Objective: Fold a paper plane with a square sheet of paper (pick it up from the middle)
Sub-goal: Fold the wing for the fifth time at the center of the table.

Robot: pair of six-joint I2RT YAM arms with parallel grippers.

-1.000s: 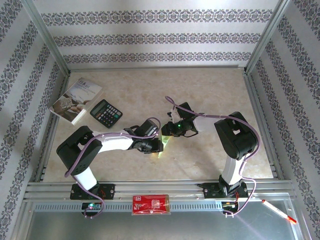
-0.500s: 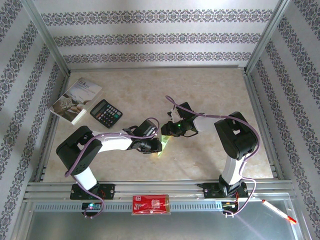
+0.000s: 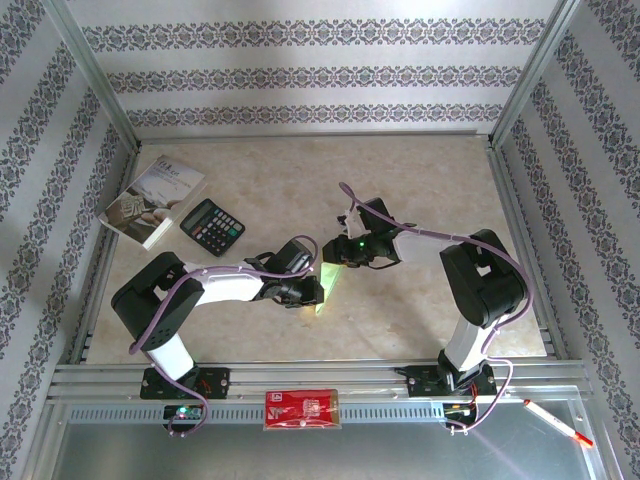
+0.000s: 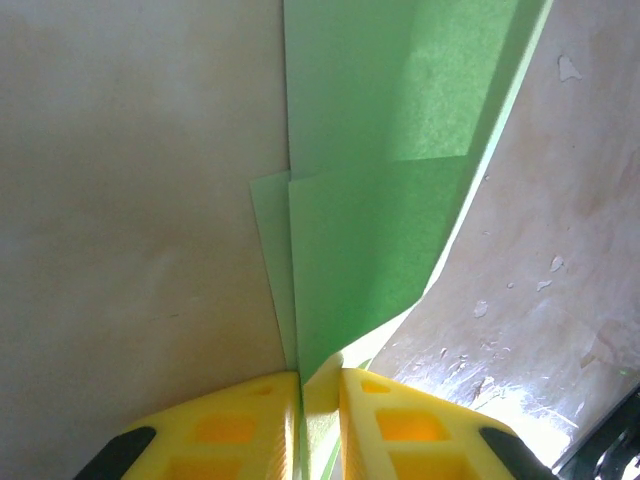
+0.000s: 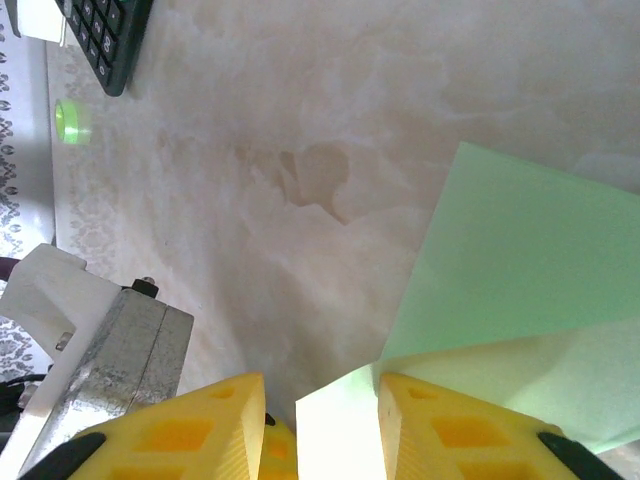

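Between the closed fingers of the left hand sits the square sheet of paper, light green, folded in overlapping creased layers fanning ahead. The right hand stands open with the sheet's pale edge in its gap, bare worktop ahead and a calculator forward-left. Since a second ago, the right arm's elbow has swung outward.
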